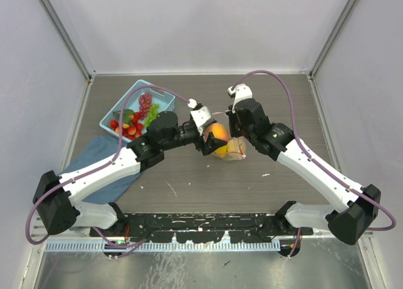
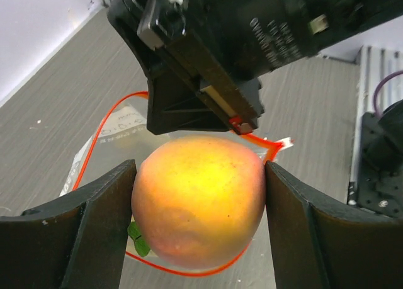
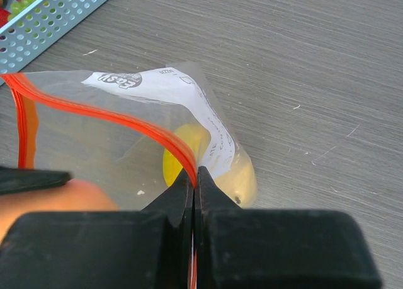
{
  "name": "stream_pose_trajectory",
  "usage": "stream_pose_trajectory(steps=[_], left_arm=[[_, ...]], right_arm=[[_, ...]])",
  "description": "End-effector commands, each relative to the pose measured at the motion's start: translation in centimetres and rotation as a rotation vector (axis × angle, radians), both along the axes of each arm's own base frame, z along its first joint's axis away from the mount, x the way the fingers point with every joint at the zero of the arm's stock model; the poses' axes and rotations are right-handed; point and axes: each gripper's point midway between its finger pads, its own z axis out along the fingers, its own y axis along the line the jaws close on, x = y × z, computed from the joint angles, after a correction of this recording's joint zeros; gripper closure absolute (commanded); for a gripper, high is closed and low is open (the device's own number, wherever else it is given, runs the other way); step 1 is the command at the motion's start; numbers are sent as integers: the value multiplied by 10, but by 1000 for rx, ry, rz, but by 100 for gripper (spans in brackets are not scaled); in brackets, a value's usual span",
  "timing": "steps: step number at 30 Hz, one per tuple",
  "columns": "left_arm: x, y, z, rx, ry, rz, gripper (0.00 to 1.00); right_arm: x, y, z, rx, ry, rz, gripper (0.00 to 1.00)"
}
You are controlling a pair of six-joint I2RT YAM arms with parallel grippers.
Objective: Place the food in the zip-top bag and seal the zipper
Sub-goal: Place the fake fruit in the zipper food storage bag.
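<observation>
Black-fingered left gripper [image 1: 212, 140] is clamped on the orange-pink toy peach [image 2: 198, 201], held at the open mouth of the clear crinkly zip-top bag [image 3: 126, 144]. Right gripper [image 3: 194, 185] is pinched onto the bag's red-orange zipper strip [image 3: 94, 109]. Yellow lemon-like fruit [image 3: 242, 179] is seen inside, just beyond its fingertips.

One peach [image 2: 198, 201], one lemon [image 3: 242, 175], one bag [image 3: 75, 138], one basket [image 1: 167, 99]
</observation>
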Motion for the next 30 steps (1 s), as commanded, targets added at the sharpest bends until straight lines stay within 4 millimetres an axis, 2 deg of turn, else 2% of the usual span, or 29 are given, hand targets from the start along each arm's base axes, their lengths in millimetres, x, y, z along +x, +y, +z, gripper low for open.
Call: stream_pose_trajectory(steps=[1,7,22,28,30], left_arm=[[18,-10,16,13,-141,24,49],[33,-15,-4,107,-199,87,47],[77,-22,-13,104,-350,378,36],[89,-23,-22,111,-366,445,19],[88,-25,-23,108,-362,442,9]], right_arm=[[2,5,29,79,-64,4,99],[0,5,30,85,-63,12,99],[-4,15,28,121,-41,53,99],[-5,14,28,126,-42,48,99],[-6,13,27,124,-41,47,99]])
